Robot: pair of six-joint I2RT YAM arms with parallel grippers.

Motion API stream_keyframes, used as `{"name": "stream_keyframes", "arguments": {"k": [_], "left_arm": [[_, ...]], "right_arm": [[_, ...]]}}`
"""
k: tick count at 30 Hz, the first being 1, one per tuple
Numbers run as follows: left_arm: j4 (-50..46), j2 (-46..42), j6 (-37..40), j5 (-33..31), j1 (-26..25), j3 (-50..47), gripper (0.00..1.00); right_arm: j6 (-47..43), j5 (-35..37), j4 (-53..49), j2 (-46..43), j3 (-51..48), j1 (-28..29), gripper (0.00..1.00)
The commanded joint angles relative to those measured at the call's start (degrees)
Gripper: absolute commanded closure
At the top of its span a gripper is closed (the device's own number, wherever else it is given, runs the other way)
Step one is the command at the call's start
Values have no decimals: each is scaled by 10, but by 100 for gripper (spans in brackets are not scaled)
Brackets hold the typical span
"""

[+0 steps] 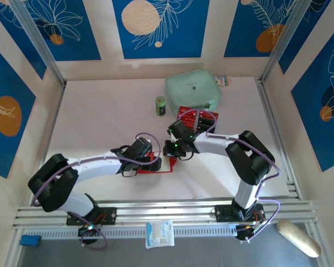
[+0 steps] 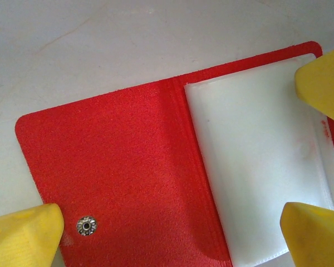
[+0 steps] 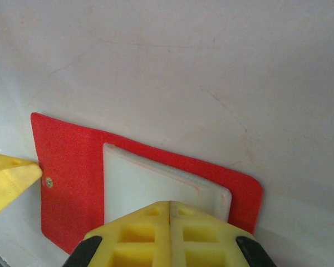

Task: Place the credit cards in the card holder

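Although the card holder (image 1: pixel 156 168) lay open and flat at about 6 o'clock of the table's (image 1: pixel 100 111) middle, the top view gave only its red edges and part of its pale pockets. The left gripper (image 1: pixel 149 162) covered its 9 o'clock side and the right gripper (image 1: pixel 168 152) its 1 o'clock corner. From the left wrist, the holder (image 2: pixel 128 167) was cut off at 3 and 6 o'clock. Its snap stud (image 2: pixel 87 225) sat by the 7 o'clock corner and its pale pockets (image 2: pixel 256 167) filled the 3 o'clock half. The left gripper (image 2: pixel 170 236) had its fingers (image 2: pixel 22 236) spread wide, one beside the stud and one on the pockets.

From the right wrist, the right gripper (image 3: pixel 170 233) had its fingers pressed together at 6 o'clock, hiding the near edge of the pockets (image 3: pixel 150 183). Whether anything thin sat between them could not be made out.

The credit cards (image 1: pixel 190 117), red and black, lay at 1 o'clock of the holder, partly hidden by the right arm's cable. A mint pouch (image 1: pixel 192 92) lay at 12 o'clock of them and a small green can (image 1: pixel 160 105) at 9 o'clock. Bare table ran from 9 to 11 o'clock of the holder, out to the wall.
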Motion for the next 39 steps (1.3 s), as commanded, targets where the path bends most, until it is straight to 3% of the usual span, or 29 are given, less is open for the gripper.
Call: {"name": "stream_keyframes", "arguments": {"k": [1,22,29,32,34,37,39], "left_arm": [[11,-4,5,-13,-2,-10,0],[50,9,1,0,-2,-27,1],[75,13,0,14,-2,-47,19],[78,13,-2,16,-2,-50,21],[79,10,-2,16,-2,-53,21],[79,3,-4,13,-2,-54,20],[77,-3,-4,10,-2,-55,20]], "right_arm": [[-1,-14,7,7,-14,4,100],[12,-94,44,43,-11,1,100],[21,-102,44,8,-12,-8,100],[23,-100,38,-12,-14,-13,99],[26,-96,37,-23,-19,-15,93],[32,-91,37,-34,-28,-18,70],[35,-90,40,-36,-34,-19,62]]}}
